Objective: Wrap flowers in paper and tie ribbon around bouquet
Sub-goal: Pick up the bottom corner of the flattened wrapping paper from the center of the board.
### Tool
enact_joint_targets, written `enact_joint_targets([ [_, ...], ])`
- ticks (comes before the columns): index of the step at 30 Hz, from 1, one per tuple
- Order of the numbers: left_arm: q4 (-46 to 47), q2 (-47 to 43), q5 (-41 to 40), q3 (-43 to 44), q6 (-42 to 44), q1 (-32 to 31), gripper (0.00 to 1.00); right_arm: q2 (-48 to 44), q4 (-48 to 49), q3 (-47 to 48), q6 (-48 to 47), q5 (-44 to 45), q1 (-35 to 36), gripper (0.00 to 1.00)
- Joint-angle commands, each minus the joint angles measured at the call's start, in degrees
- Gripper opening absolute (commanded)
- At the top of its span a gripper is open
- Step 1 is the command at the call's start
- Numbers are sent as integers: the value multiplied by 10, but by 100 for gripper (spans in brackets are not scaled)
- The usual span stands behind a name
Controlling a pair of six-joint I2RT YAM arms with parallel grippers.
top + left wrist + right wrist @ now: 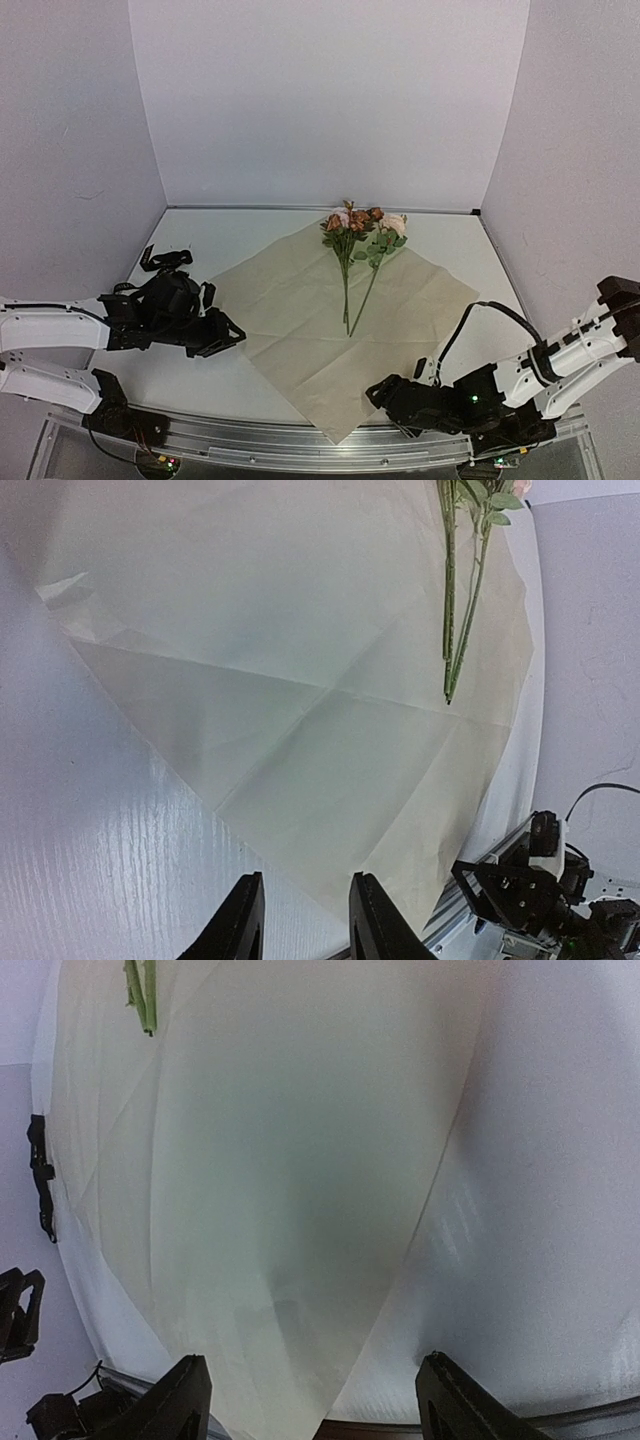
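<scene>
The paper (330, 330) lies flat and open on the white table, turned like a diamond, with creases across it. The flowers (355, 228) rest on its far half, blooms toward the back wall and green stems (452, 630) pointing to the middle. A black ribbon (165, 259) lies crumpled at the far left. No wrapped bouquet is in view. My left gripper (232, 336) (305, 905) hovers low at the paper's left edge, jaws apart and empty. My right gripper (376, 391) (310, 1385) sits by the paper's near corner, jaws wide and empty.
A metal rail (300, 448) runs along the near table edge, under the paper's near corner. White walls close in the back and both sides. The right arm's black cable (480, 310) loops above the table at the right.
</scene>
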Motion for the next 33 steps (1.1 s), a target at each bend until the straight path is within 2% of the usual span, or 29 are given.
enact_joint_targets([
  [1, -2, -17, -25, 13, 8, -4, 32, 35, 93, -12, 112, 37, 14, 72],
  [5, -5, -17, -25, 22, 13, -4, 32, 78, 157, -18, 127, 39, 17, 66],
  [9, -13, -25, -28, 26, 23, -6, 33, 96, 201, -19, 119, 54, 18, 52],
  [13, -19, -24, -28, 35, 42, -7, 34, 74, 199, -21, 93, 79, 18, 31],
  [16, -10, -12, -21, 44, 56, -8, 34, 56, 196, -21, 74, 99, 18, 11],
  [18, -5, -4, -17, 50, 65, -8, 34, 41, 195, -20, 59, 109, 17, 1],
  [22, 6, -3, -18, 65, 79, -9, 34, -6, 193, -25, 17, 135, 4, 0],
  [25, 7, -2, -27, 86, 94, -9, 34, -43, 157, -11, -30, 122, -36, 0],
  [33, -17, 46, -81, 187, 152, -8, 36, -28, 153, 47, -113, 0, -199, 0],
])
